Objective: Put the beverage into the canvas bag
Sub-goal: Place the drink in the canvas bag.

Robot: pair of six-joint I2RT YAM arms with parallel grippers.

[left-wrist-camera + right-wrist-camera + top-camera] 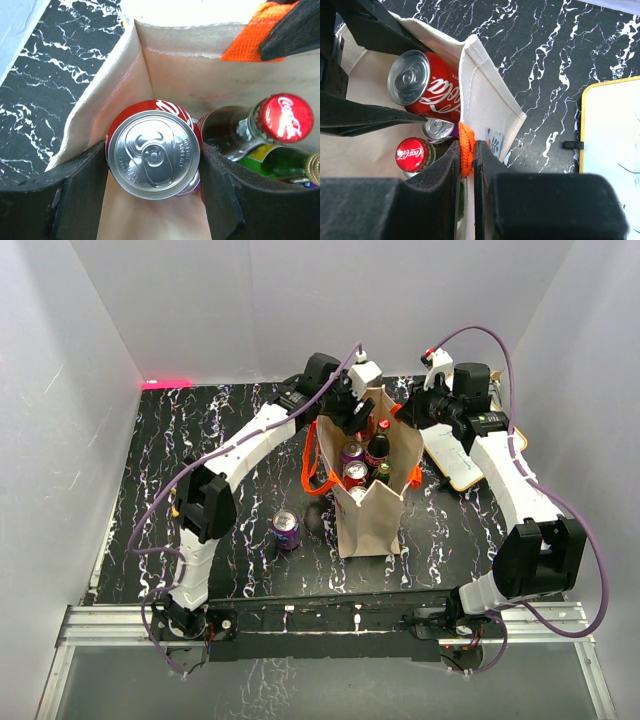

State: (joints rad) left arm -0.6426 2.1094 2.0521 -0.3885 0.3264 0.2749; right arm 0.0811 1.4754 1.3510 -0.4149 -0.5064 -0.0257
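Black marbled tabletop (207, 430), with a stiff beige canvas bag (368, 525) standing upright at its centre.
Your left gripper (154, 170) clamps the smooth red cola can (432, 90) inside the bag's mouth, silver lid up, long axis roughly vertical, a red-capped bottle (285, 117) at its 3 o'clock. Your right gripper (466, 155) is pinched on the woven orange handle (465, 137).

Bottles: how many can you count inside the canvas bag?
2, both inside the canvas bag: a red-capped cola bottle beside the red can, and a green bottle next to it. More may be hidden beneath.
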